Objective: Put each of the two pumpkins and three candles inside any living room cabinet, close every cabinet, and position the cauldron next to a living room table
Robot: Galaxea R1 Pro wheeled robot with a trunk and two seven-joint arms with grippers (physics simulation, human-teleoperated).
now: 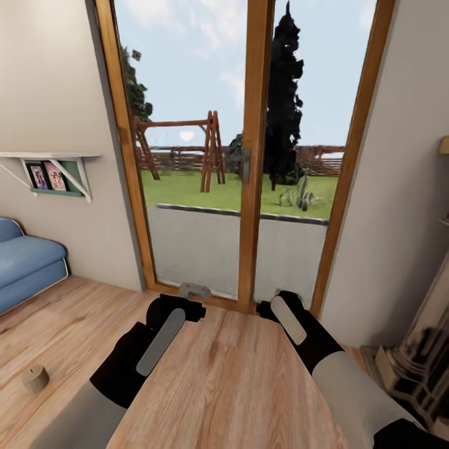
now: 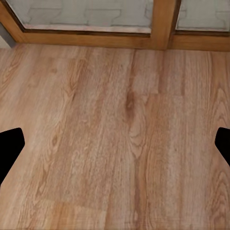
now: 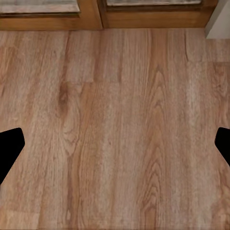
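My two arms reach forward and down over a wooden plank floor (image 1: 237,380), facing a glass patio door. In the left wrist view the left gripper (image 2: 115,148) is open, its dark fingertips (image 2: 10,146) wide apart over bare floor. The right gripper (image 3: 115,148) is likewise open, nothing between its fingertips (image 3: 10,146). In the head view the left wrist (image 1: 163,330) and right wrist (image 1: 290,318) hang just short of the door sill. A short beige cylinder that looks like a candle (image 1: 35,378) stands on the floor to my left.
The wood-framed glass door (image 1: 249,187) closes off the way ahead. A blue sofa (image 1: 25,262) stands at the left under a wall shelf with photos (image 1: 53,171). A shiny metal stove-like object (image 1: 424,355) stands on a base at the right wall.
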